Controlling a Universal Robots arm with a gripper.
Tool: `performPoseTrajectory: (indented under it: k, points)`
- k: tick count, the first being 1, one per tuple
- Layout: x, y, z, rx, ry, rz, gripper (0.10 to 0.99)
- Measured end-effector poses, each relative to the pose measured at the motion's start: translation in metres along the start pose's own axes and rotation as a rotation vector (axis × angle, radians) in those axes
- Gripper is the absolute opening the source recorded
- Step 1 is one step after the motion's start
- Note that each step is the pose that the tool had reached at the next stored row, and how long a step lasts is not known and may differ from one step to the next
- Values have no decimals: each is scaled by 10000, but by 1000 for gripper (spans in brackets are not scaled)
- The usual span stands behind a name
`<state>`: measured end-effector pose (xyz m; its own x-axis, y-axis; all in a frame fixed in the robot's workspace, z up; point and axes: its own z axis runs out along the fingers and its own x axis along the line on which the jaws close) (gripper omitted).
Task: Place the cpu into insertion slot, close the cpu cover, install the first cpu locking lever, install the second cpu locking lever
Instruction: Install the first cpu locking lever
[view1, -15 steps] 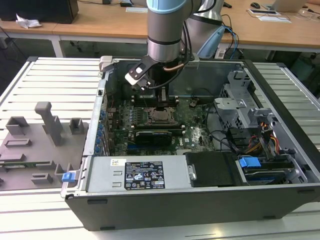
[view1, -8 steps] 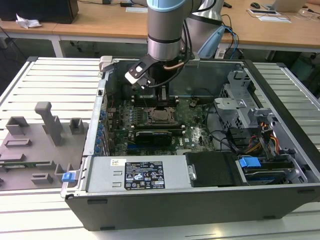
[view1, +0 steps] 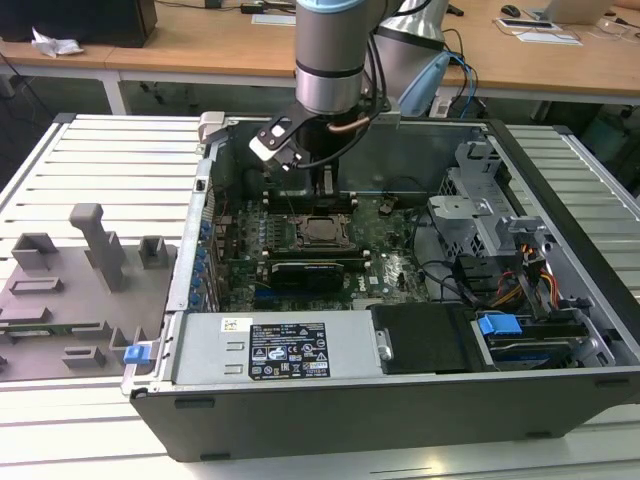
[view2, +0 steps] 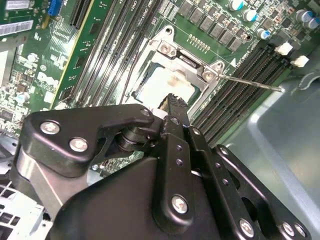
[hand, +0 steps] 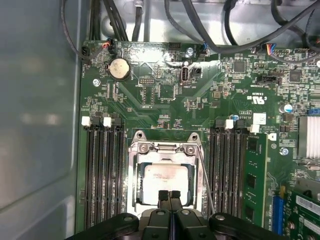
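Tool (hand: 169, 196) narrow, fingers pressed together with nothing between them, tips just over the cpu (hand: 165, 177) edge. Cpu sits flat in the insertion slot (hand: 140, 186) with the cpu cover (hand: 133, 170) lying down around it; one thin wire lever (view2: 250, 83) angles out over the memory slots (view2: 225, 112). Beyond that: green motherboard (hand: 150, 95), open case (view1: 400, 400), slatted tabletop (view1: 100, 160).

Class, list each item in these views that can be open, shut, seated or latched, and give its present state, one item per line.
cpu: seated flat in place.
cpu cover: lowered flat around the cpu.
locking lever: unlatched, sticking out sideways from the socket.
gripper: jaws shut, holding nothing, tips right at the cpu's edge.
computer case: lying on its side, side panel off.
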<state>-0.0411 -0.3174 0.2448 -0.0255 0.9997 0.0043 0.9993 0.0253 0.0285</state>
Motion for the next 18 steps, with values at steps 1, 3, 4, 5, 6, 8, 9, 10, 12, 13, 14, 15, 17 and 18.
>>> performPoseTrajectory:
  k: [1,3,4,5,6,8,9,10,12,13,14,15,17,18]
  points:
    - [0,0,-11,0,-1,0,106]
    - [1,1,-24,-1,0,-51,106]
    - [1,1,-24,-2,4,-216,106]
    - [1,1,-25,0,9,-417,106]
    - [0,1,-24,3,21,-859,106]
    - [0,1,-22,7,40,-1731,106]
    - [0,1,-22,8,49,-2047,106]
    - [0,1,-22,9,53,-2216,106]
    - [0,1,-21,11,69,-2749,106]
    - [0,1,-21,12,76,-3011,106]
    - [0,1,-21,12,81,-3170,106]
    - [0,1,-21,14,86,-3358,106]
    - [0,0,-20,14,95,-3631,106]
    - [0,-1,-21,15,96,-3702,106]
